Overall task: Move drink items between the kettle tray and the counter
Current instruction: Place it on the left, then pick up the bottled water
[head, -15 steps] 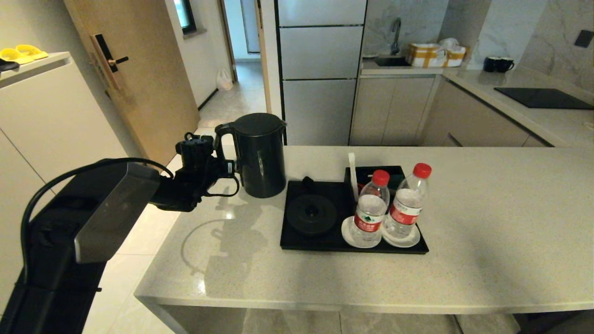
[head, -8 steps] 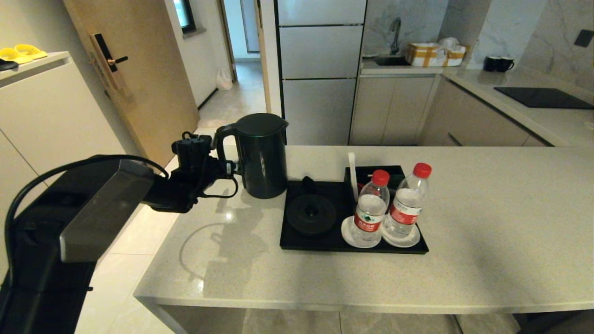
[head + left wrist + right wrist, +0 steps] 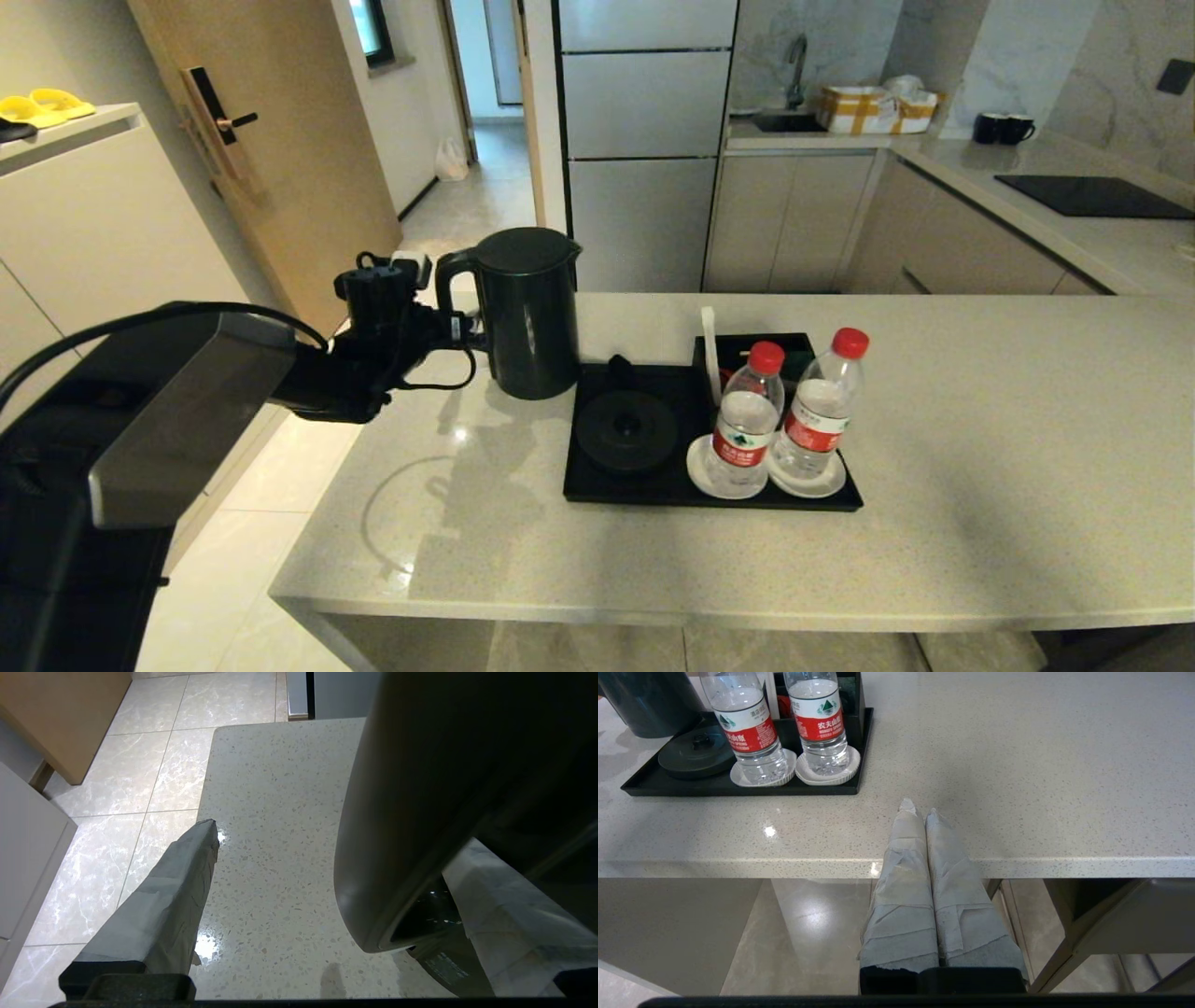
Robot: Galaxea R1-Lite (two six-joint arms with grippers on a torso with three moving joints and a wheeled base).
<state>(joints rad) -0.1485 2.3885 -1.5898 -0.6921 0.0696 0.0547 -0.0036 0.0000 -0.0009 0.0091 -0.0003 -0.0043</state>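
Kettle: the tall black kettle [image 3: 525, 313] stands upright on the tabletop [image 3: 980, 448], just beside the left edge of the kettle tray [image 3: 597, 493]. It is not on the tray yet.
Kettle handle: the loop handle points to the robot's left, toward the left pincer.
Left pincer: the left pincer [image 3: 446, 329] is at the handle. In the left wrist view one finger [image 3: 173, 905] is out over the tabletop and the other is tucked by the kettle's dark body. The fingers are apart, with the handle between them. I do not see them squeezing it.
Right pincer: the right pincer [image 3: 920, 816] is parked at the near edge of the tabletop, with its two fingers pressed together and holding nothing.
Round base: the kettle base [image 3: 625, 430] sits empty on the left half of the tray, to the right of the kettle and a bit nearer the robot.
Water bottles: two bottles with red caps [image 3: 744, 418] [image 3: 822, 401] stand on the white saucers on the right half of the tray.
Nearer arm: the left arm is much nearer to the kettle.
Next move, my guess: if the kettle goes to the tray, it must go up, then right, then down on the round base, staying upright.
Watch out: the bottles stand close by the base.
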